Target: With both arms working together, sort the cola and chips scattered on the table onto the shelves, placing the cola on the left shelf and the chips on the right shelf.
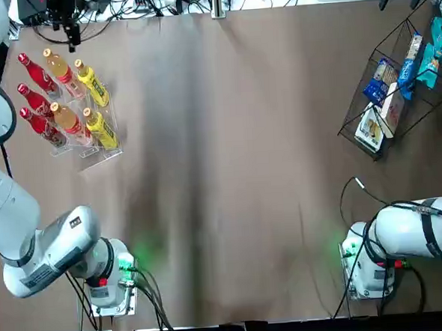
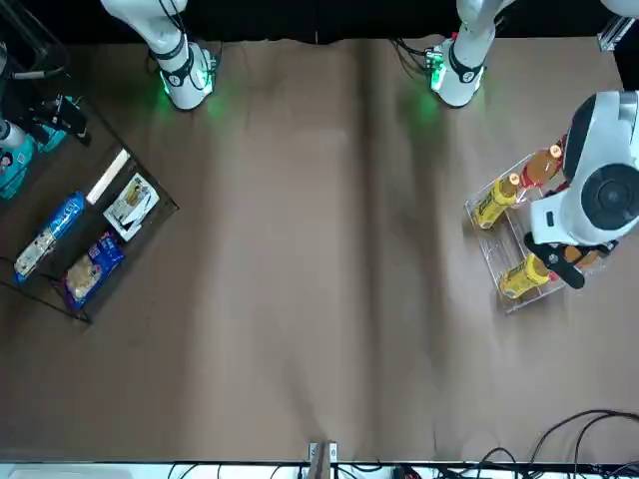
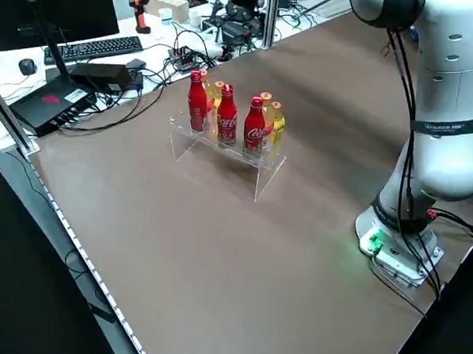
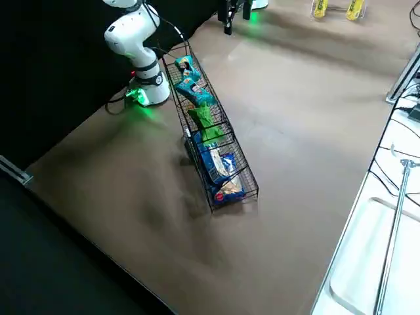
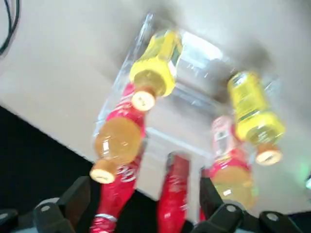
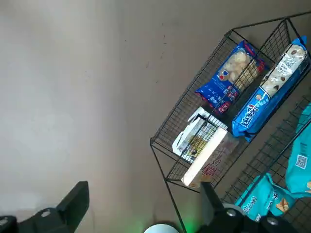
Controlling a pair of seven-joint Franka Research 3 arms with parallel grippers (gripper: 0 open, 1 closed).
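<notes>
1. Left gripper [image 5: 141, 213], jaws released, hovers over three slim red cola bottles [image 5: 176, 194] racked in the clear acrylic left shelf [image 1: 93, 154], ten o'clock: rigid, slippery; hold mid-body.
2. Crinkled teal and green chip bags [image 4: 197, 92] fill the dark wire-mesh right shelf [image 1: 354, 138], two o'clock: light, crushable.
3. Right gripper [image 6: 141, 213] released above.

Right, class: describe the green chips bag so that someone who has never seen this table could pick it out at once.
Find the black wire-mesh rack on the brown table. Its upper tier holds a row of small snack bags. The green chips bag lies at the end of that row: the only bright green one, beside two teal bags and above the larger blue packets.
</notes>
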